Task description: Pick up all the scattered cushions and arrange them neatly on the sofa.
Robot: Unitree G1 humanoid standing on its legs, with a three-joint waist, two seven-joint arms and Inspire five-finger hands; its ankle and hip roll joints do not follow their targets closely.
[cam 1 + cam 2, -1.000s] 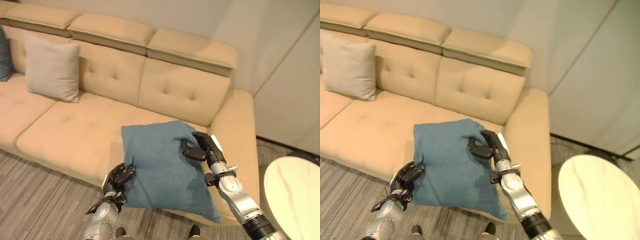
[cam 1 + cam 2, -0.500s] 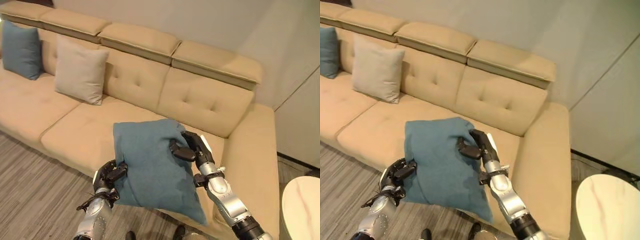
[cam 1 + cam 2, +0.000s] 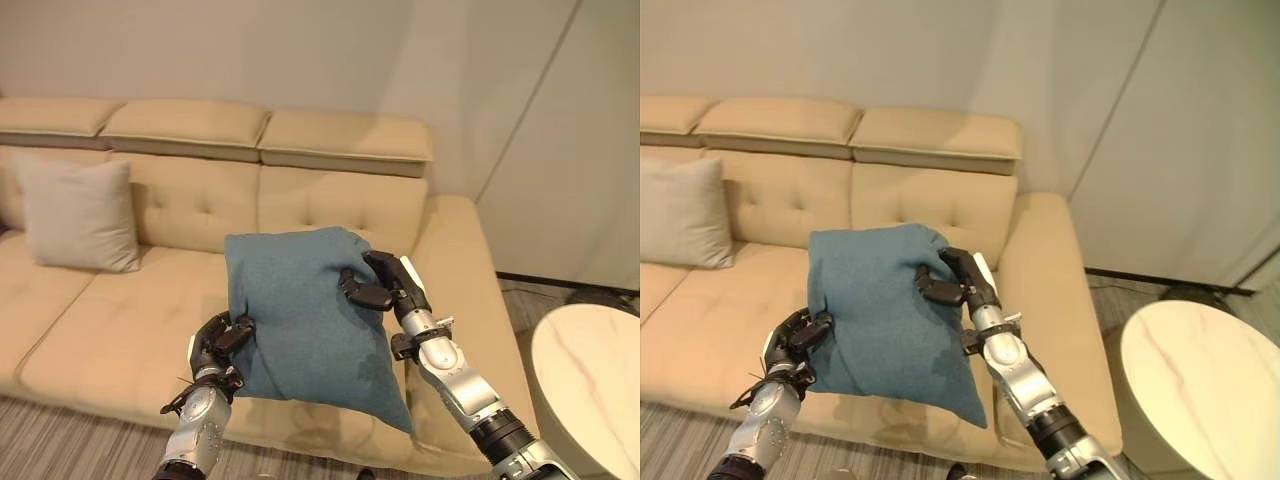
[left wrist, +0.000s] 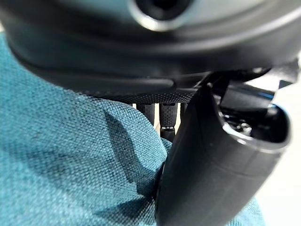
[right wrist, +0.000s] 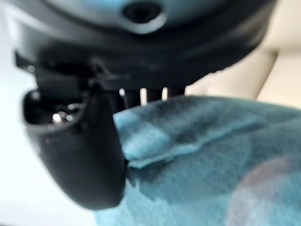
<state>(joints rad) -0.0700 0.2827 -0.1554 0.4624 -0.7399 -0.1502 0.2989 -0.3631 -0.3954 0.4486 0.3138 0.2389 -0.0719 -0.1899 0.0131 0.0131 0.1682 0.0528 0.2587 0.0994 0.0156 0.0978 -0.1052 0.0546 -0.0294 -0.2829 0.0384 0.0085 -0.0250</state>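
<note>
Left eye view: a teal cushion [image 3: 310, 315] is held in the air in front of a beige sofa [image 3: 100, 330]. The left hand [image 3: 215, 342] pinches its left edge; the right hand [image 3: 385, 285] curls over its upper side. A beige cushion [image 3: 75, 212] leans on the backrest well beyond the left hand's fingers.

Right eye view: a round pale table [image 3: 1200, 385] stands out past the right arm.

Left wrist view: the thumb presses into teal cloth.

Right wrist view: the thumb clamps a fold of the cushion.

This looks like the carrying step; next, the cushion needs standing against the backrest.
</note>
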